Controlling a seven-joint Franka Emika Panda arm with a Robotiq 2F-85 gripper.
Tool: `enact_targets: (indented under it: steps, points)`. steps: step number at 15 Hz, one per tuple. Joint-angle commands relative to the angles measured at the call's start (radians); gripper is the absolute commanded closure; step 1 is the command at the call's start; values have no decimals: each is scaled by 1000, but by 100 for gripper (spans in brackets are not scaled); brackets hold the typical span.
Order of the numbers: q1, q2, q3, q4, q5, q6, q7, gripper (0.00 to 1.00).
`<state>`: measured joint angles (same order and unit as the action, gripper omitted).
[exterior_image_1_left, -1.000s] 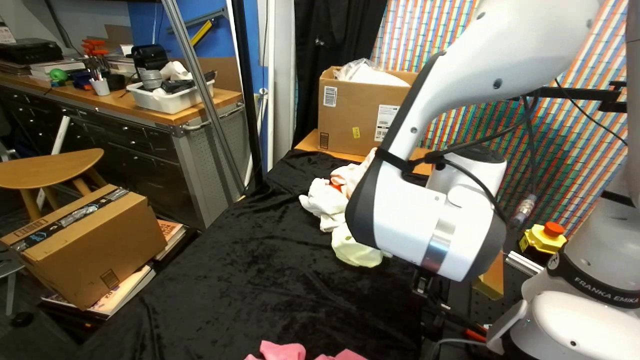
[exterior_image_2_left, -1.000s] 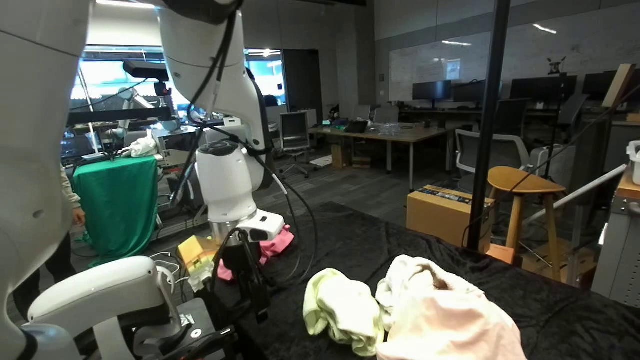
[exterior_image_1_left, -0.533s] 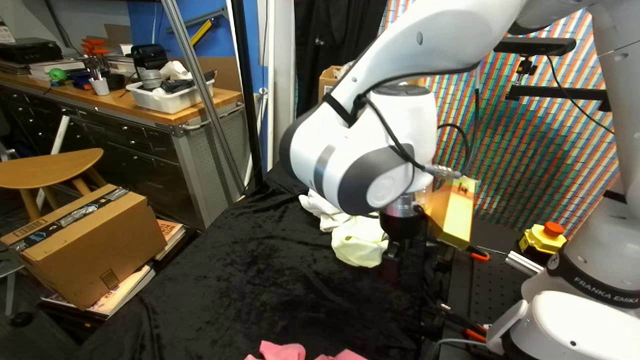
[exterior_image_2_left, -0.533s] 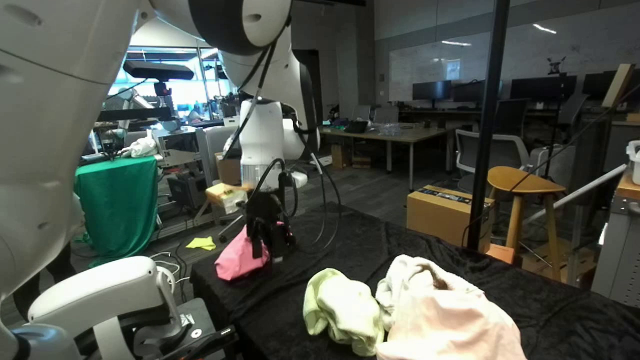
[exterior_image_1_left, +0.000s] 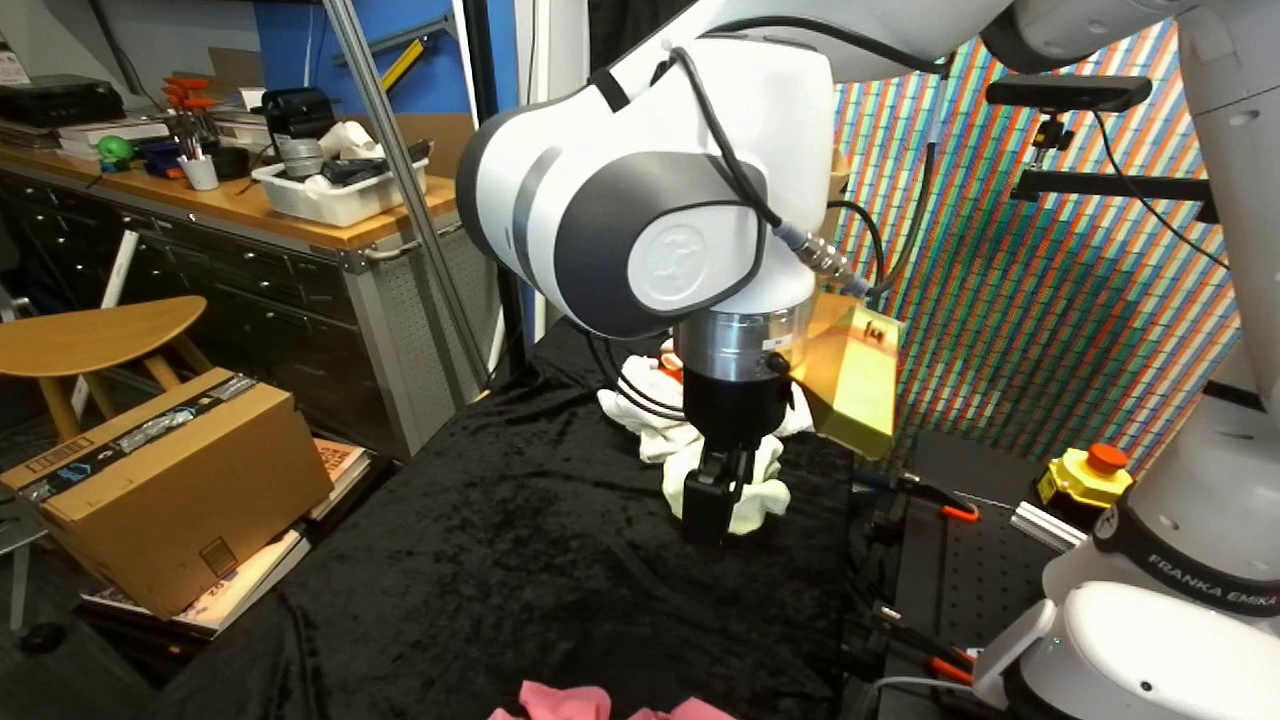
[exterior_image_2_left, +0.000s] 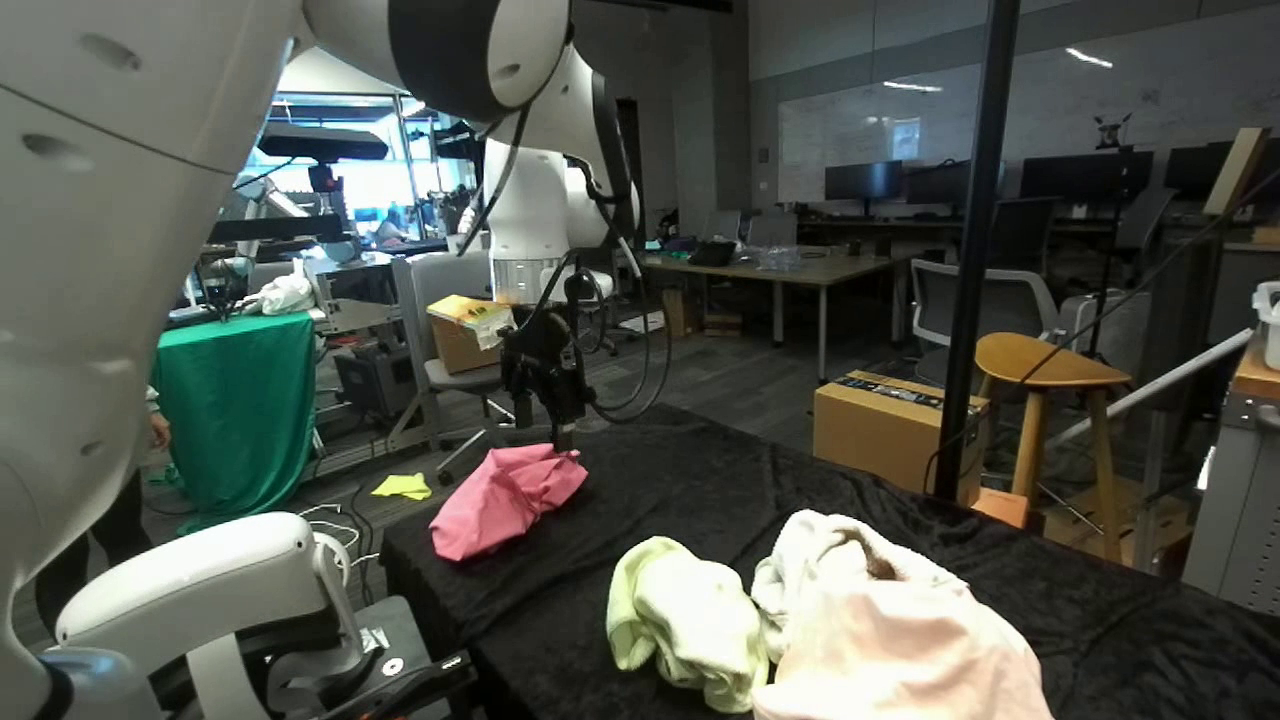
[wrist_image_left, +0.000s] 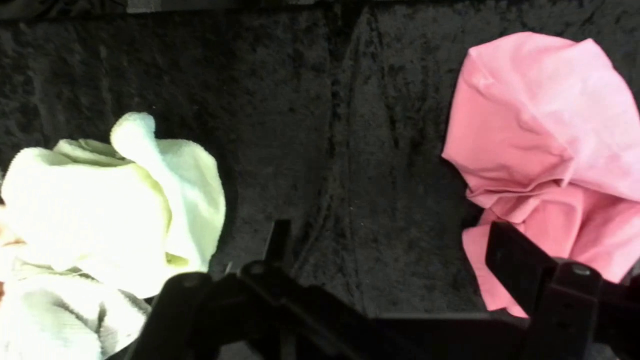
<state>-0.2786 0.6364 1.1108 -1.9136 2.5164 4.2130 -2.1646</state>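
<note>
From where I stand, the one gripper (wrist_image_left: 392, 250) hangs over the black velvet cover (exterior_image_1_left: 480, 580), its two fingers (wrist_image_left: 515, 257) spread wide and nothing held between them. Off to one side of it lies a single crumpled pink cloth (wrist_image_left: 550, 135); in the wrist view one finger overlaps its edge, though I can't tell whether they touch. On the opposite side of the gripper there is one pale yellow-green cloth (wrist_image_left: 100, 200), bunched up and apart from the fingers. Past that, farther from the gripper, a heap of white and peach fabric (exterior_image_2_left: 900, 640) rests against it; how many pieces that is, I can't count.

Above the gripper, beside the wrist, sits one yellow block (exterior_image_1_left: 850, 385). One emergency-stop button (exterior_image_1_left: 1088, 475), red on a yellow base, is well apart from the gripper, near the arm's base (exterior_image_1_left: 1180, 505). Off the cover's edge and well away from the gripper are one wooden stool (exterior_image_2_left: 1050, 358) and one taped cardboard box (exterior_image_1_left: 170, 490). One white plastic bin (exterior_image_1_left: 335, 205) stands on a workbench behind those.
</note>
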Motion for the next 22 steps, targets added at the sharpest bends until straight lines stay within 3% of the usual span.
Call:
enact_targets:
  steps: [1, 11, 22]
  points:
    - [69, 66, 9, 99, 0, 42, -20, 0]
    - [281, 217, -59, 346, -1, 47, -5, 0]
    - [422, 435, -117, 520, -2, 52, -17, 0]
